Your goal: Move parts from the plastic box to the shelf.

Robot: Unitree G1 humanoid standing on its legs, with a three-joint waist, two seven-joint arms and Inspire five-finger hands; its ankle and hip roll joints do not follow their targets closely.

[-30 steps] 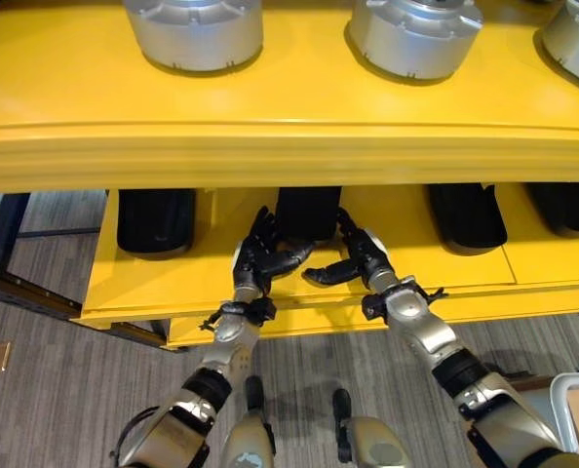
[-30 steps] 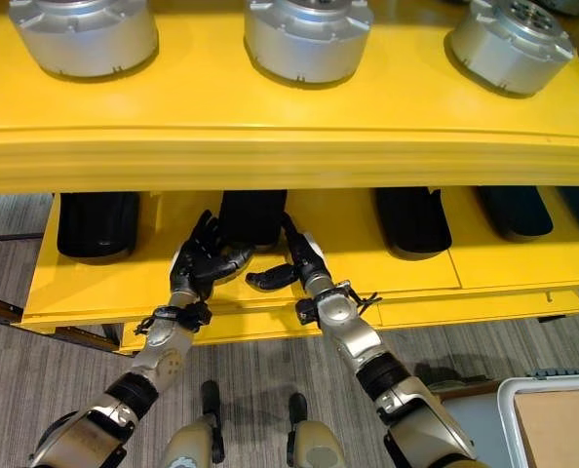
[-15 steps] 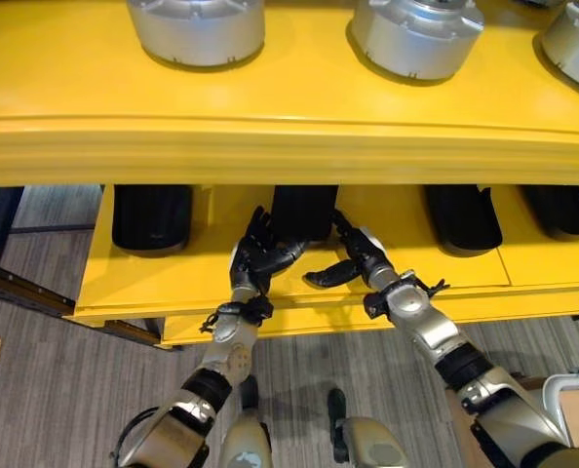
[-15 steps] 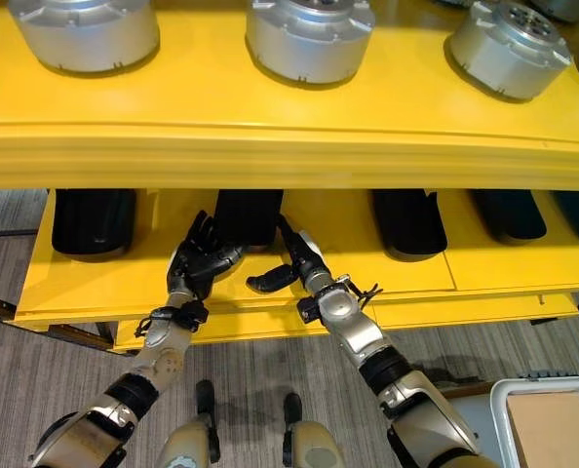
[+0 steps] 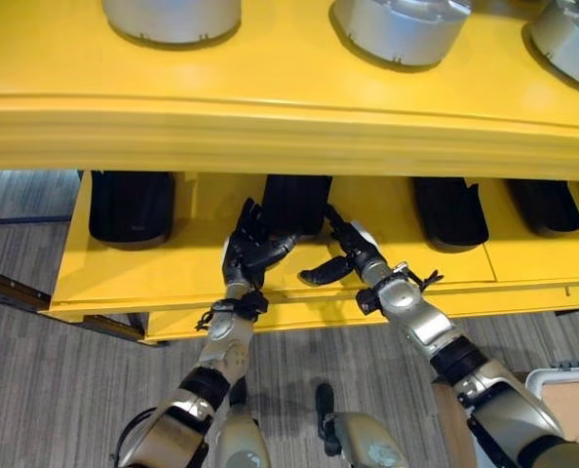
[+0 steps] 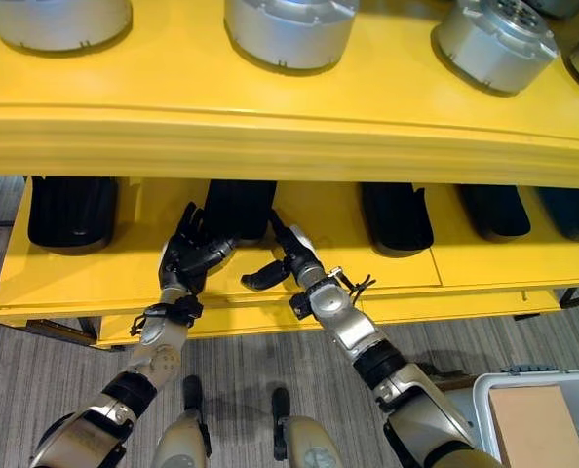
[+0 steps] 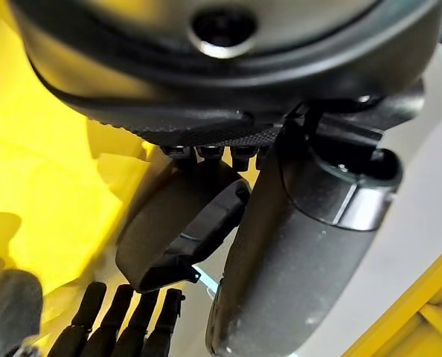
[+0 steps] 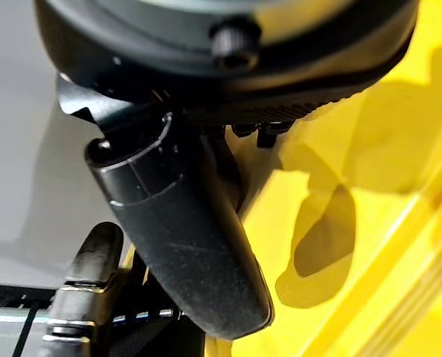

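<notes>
Round parts stand in a row on the upper shelf; below it, a row of parts lies on the lower shelf; the left hand and right hand flank the second part from the left; a box stands on the floor at lower right.

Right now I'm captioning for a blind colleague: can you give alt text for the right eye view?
Both hands, left hand and right hand, flank a black part on the yellow shelf's lower level, fingers relaxed. More black parts line that level; silver round parts sit on top.
</notes>
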